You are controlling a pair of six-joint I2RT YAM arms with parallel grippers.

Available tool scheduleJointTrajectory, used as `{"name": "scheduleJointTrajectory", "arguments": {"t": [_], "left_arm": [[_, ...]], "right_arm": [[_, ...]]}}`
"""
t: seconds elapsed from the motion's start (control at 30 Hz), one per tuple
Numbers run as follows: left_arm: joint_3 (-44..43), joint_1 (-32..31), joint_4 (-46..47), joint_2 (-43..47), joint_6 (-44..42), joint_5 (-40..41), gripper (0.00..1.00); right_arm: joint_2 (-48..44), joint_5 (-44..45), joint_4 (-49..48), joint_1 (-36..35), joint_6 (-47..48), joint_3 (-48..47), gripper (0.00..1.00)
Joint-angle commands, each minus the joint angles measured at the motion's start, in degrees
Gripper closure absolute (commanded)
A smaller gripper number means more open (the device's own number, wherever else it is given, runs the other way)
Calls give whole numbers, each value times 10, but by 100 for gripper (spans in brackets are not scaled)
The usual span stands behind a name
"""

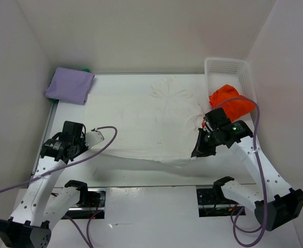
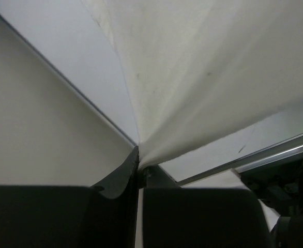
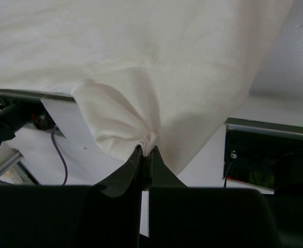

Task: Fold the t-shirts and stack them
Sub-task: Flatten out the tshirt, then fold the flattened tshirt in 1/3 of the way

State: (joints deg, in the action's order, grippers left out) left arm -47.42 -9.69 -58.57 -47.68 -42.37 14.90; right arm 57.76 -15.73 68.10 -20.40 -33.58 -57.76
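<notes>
The white t-shirt (image 1: 146,119) is spread over the table's middle, its near edge lifted off the surface. My left gripper (image 1: 95,135) is shut on its near left corner; the left wrist view shows the white t-shirt (image 2: 203,72) pulled taut from the pinched jaws of my left gripper (image 2: 140,164). At the near right corner my right gripper (image 1: 199,150) is shut too, and the right wrist view has a bunched fold of white t-shirt (image 3: 151,77) in my right gripper (image 3: 147,151). A folded lavender-purple t-shirt (image 1: 70,84) lies at the back left, with a sliver of green t-shirt (image 1: 85,69) behind it. The orange-red t-shirt (image 1: 230,101) hangs crumpled over the basket's rim.
A white mesh basket (image 1: 225,66) stands at the back right corner. White walls close the table on the left, back and right. A metal rail (image 1: 49,119) runs along the left edge. Both arm bases and purple cables sit at the near edge.
</notes>
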Motion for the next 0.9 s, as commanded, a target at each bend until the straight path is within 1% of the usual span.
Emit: {"name": "scheduleJointTrajectory", "arguments": {"t": [0.0,0.13,0.2,0.27,0.37,0.4,0.43,0.47,0.5,0.53,0.57,0.63,0.73,0.87], "left_arm": [[4,15,-33,38,-36,59,100],[9,27,-57,57,-66,73,100],[20,32,-41,62,-73,63,100],[32,32,-11,51,-73,57,100],[21,38,26,1,-65,25,100],[21,38,40,-32,-60,12,100],[13,44,54,-49,-60,12,100],[13,44,85,-66,-54,12,100],[8,51,102,-101,-48,12,100],[7,51,129,-119,-48,12,100],[1,51,140,-155,-41,19,100],[-20,63,160,-189,-27,19,100],[-32,69,182,-252,-13,30,100],[-27,74,209,-297,-3,51,100]], "right_arm": [[-18,-33,57,-10,12,-17,100],[-23,-56,63,-31,12,2,100],[-9,-49,57,-32,19,7,100],[25,-36,28,-32,19,-14,100],[92,7,-31,-25,41,-64,100],[116,17,-44,-19,54,-87,100],[162,31,-59,-14,81,-96,100],[185,39,-88,-6,91,-103,100],[208,53,-104,-6,104,-118,100],[253,66,-117,-6,119,-127,100],[275,76,-137,-6,124,-149,100],[331,108,-152,-1,139,-171,100],[382,122,-175,15,156,-209,100],[434,116,-198,31,174,-245,100]]}}
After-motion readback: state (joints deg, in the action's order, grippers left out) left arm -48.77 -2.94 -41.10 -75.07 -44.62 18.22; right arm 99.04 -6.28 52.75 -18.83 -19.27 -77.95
